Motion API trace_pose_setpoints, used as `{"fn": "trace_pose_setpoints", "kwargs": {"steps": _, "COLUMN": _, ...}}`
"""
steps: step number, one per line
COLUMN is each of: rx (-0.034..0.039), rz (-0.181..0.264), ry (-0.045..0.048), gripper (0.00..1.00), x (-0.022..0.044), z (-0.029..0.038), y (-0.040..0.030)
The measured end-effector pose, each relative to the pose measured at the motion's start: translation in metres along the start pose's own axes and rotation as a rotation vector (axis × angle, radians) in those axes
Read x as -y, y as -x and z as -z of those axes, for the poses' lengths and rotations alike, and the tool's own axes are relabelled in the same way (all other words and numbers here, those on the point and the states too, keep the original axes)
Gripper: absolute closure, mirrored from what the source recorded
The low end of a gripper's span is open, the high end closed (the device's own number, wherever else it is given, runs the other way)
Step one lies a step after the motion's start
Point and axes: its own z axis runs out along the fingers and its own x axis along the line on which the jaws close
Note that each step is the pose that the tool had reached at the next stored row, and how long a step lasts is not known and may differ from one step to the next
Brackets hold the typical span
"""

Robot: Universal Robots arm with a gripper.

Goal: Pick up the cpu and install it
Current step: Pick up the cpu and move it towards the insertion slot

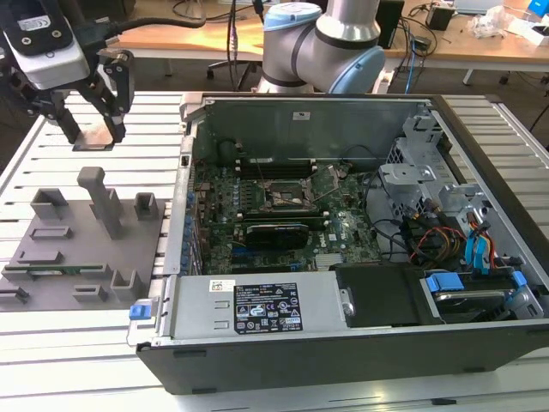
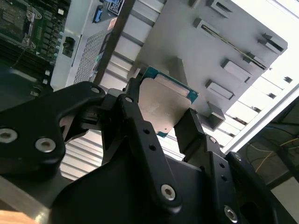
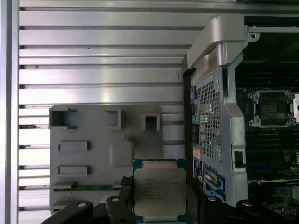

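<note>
Orientation of the cpu [image 3: 160, 189]: the chip lies flat, its silvery metal top turned up toward both wrist cameras. Its outline is close to square, so no long axis can be told; its sides run parallel to the edges of the grey fixture plate [image 3: 93, 158] in the first wrist view. The metal top is matt and smooth with rounded corners, seated on a thin blue-green board that shows as a narrow border around it.

The gripper [image 1: 93, 129] is clamped on the cpu. Its two black fingers [image 2: 135, 112] press on opposite edges, and the chip spans the gap between them, with the other two edges free.

In the exterior view the cpu [image 1: 93, 140] hangs in the gripper at the exterior view's left, over the ribbed aluminium table [image 1: 69, 343] at the far edge of the fixture plate [image 1: 51, 249]. The plate is a flat grey plastic sheet with raised blocks and rectangular pockets.

The metal-framed socket [image 1: 283, 196] sits on the green motherboard [image 1: 257, 215] inside the open computer case [image 1: 343, 343], well apart from the chip.
</note>
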Motion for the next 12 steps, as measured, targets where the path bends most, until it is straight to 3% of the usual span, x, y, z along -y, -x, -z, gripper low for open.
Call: {"fn": "trace_pose_setpoints", "kwargs": {"steps": 12, "rx": 0.0001, "rz": 0.000, "ry": 0.0001, "gripper": 0.45, "x": -0.0008, "z": -0.0019, "y": 0.0332}}
